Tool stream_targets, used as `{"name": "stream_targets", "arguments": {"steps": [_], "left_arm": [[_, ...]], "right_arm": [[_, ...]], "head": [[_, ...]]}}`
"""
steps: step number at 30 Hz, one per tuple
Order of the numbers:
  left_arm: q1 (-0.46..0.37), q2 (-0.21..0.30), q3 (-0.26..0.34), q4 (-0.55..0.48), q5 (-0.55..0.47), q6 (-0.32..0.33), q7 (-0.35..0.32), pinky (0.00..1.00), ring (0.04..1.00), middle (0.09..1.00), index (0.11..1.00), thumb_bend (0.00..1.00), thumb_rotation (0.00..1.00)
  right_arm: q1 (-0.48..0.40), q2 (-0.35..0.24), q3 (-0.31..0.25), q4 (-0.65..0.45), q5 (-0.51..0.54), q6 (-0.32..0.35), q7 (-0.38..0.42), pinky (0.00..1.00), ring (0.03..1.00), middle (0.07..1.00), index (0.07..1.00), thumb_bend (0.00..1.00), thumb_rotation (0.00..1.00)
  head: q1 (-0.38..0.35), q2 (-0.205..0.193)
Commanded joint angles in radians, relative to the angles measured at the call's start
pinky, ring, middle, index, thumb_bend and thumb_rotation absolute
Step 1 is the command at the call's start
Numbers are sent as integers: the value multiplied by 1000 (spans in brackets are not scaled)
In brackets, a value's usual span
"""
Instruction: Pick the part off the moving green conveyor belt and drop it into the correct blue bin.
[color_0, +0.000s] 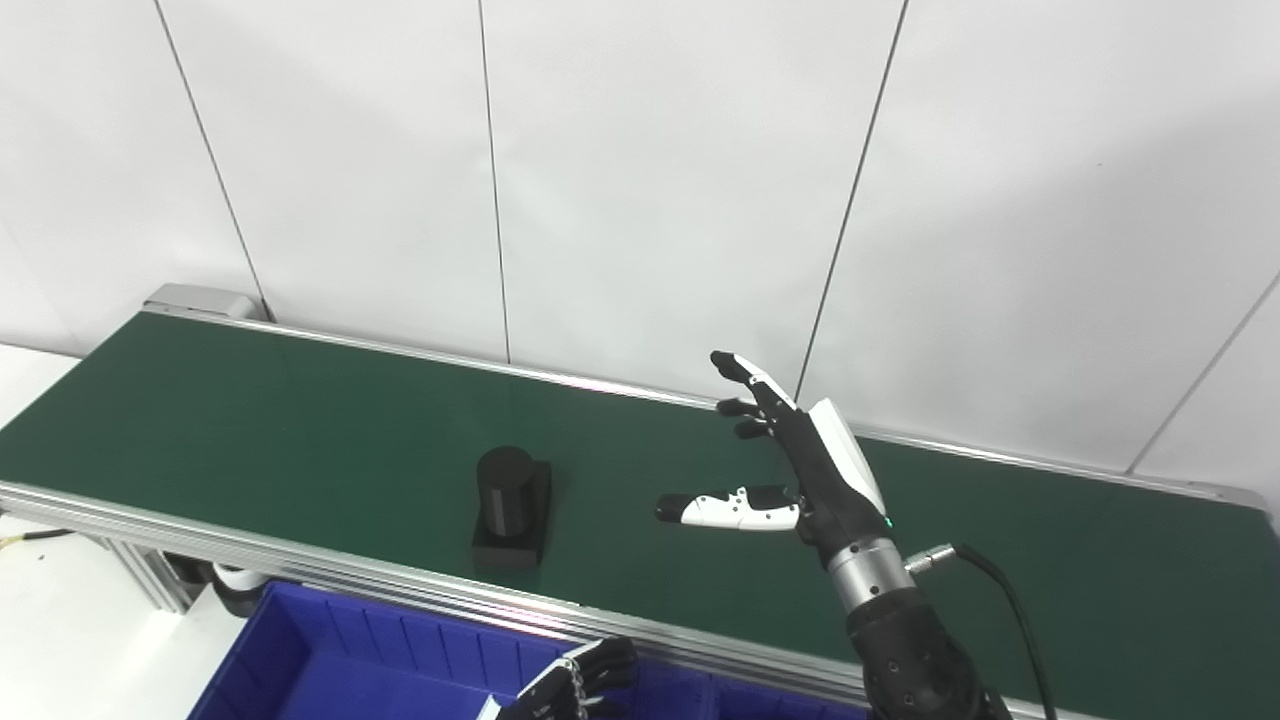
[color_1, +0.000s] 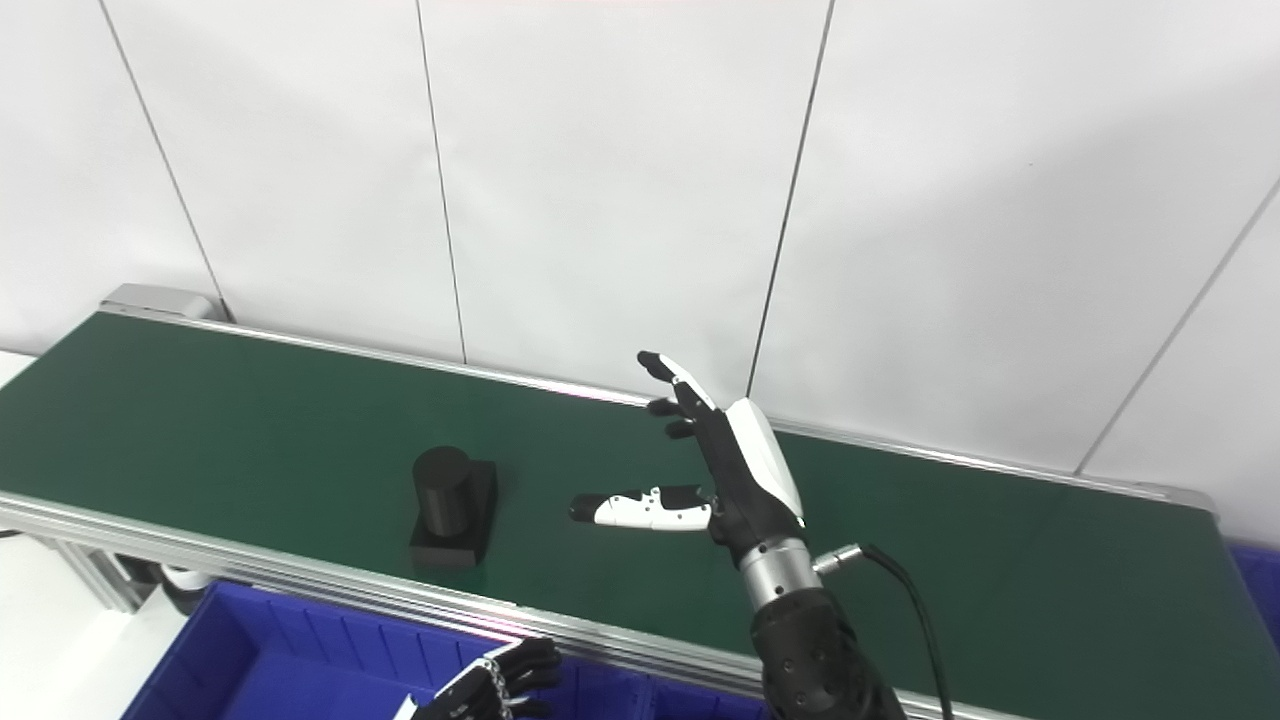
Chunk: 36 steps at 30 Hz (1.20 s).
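belt (color_0: 250, 400) left and far right: bare, passable | centre: black part (color_0: 512, 508) blocks | centre-right: open right hand (color_0: 800, 470) above belt | lower edge: rail (color_0: 300, 570), bin (color_0: 330, 660)

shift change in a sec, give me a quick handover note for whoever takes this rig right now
Right hand: open, fingers spread, raised over the green conveyor belt, holding nothing.
Left hand: low at the bottom edge over the blue bin; grip state unclear.
Black part: a cylinder on a square base, upright on the belt, to the left of the right hand and apart from it.
Done: nothing picked yet.
Left: grasp the part, drop it into the correct bin.
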Motion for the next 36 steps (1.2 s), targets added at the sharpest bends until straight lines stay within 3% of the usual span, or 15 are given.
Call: {"name": "stream_targets", "arguments": {"steps": [1,4,18,26,36], "left_arm": [[4,2,-7,-41,5,-38,7,715,792,816,814,1000,70],[7,11,-9,-46,15,-38,20,714,793,818,817,1000,87],[15,43,-58,-52,32,-38,88,714,786,813,815,1000,103],[19,29,-48,-58,-6,-38,45,727,791,814,817,1000,71],[32,25,-60,-74,15,-38,65,713,791,817,815,1000,82]], "right_arm": [[-51,17,7,-2,5,-20,-6,728,867,913,906,930,350],[-67,19,23,21,-7,-20,-2,782,872,908,909,926,350],[-134,40,86,167,-66,-32,-23,751,852,886,915,950,335],[-176,53,103,276,-78,-53,-46,763,851,886,912,959,340],[-205,65,114,367,-71,-60,-59,780,866,900,918,967,319]], "head": [[1,1],[-2,4],[-40,8],[-37,17],[-25,25]]}}
